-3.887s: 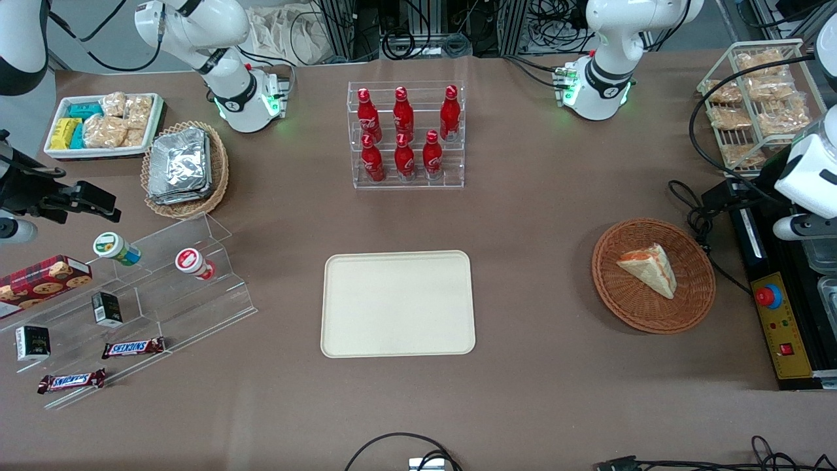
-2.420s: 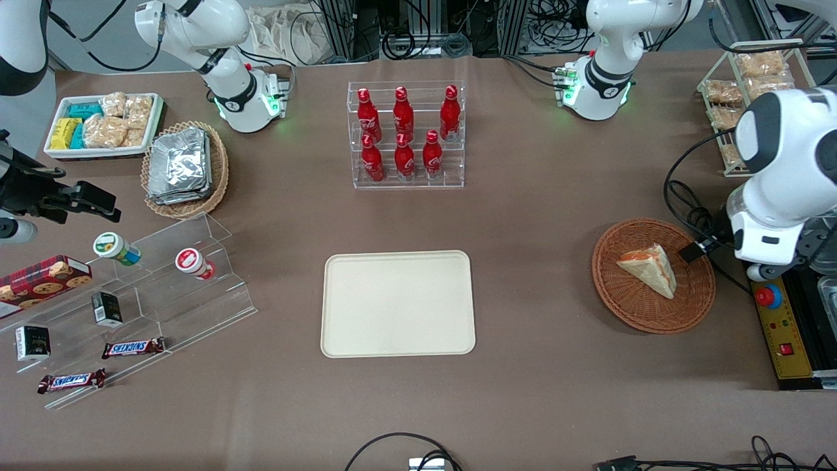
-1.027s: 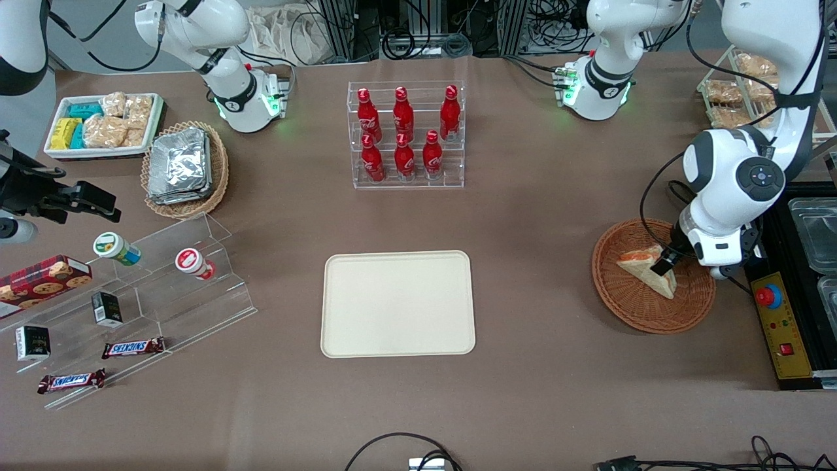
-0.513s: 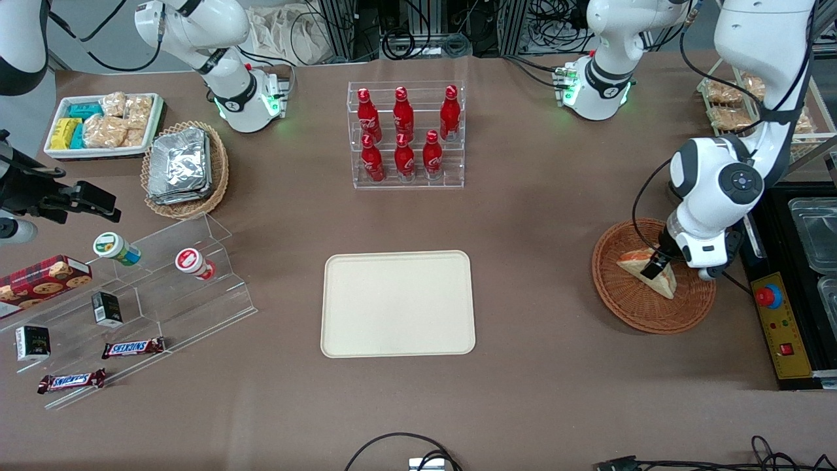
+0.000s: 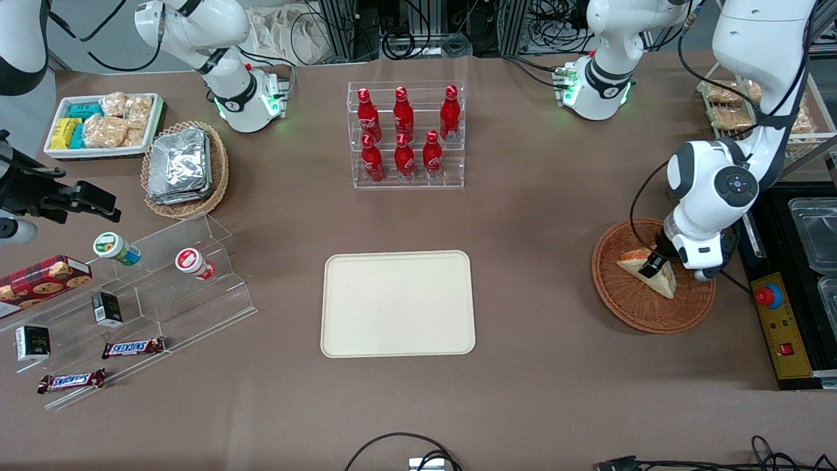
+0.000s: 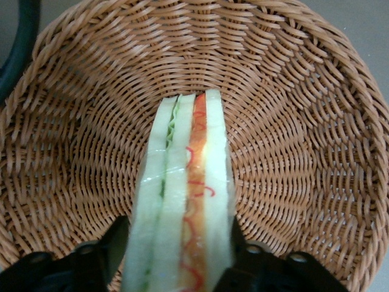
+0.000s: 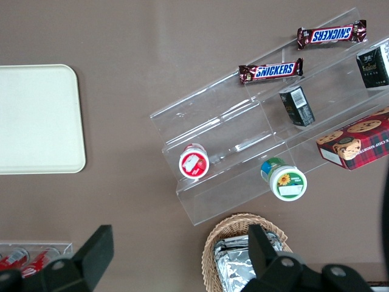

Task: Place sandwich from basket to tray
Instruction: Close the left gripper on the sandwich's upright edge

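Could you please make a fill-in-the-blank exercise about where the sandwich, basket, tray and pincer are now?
1. The sandwich lies in the round wicker ____.
2. The pincer has one finger on each side of the ____.
3. The cream tray has ____ lying on it.
4. The rack nearer the arms' bases than the tray holds six red ____.

Missing words: basket; sandwich; nothing; bottles

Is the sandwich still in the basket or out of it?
In. The sandwich lies on the weave of the basket, and the hand sits open with a finger at each side of it.
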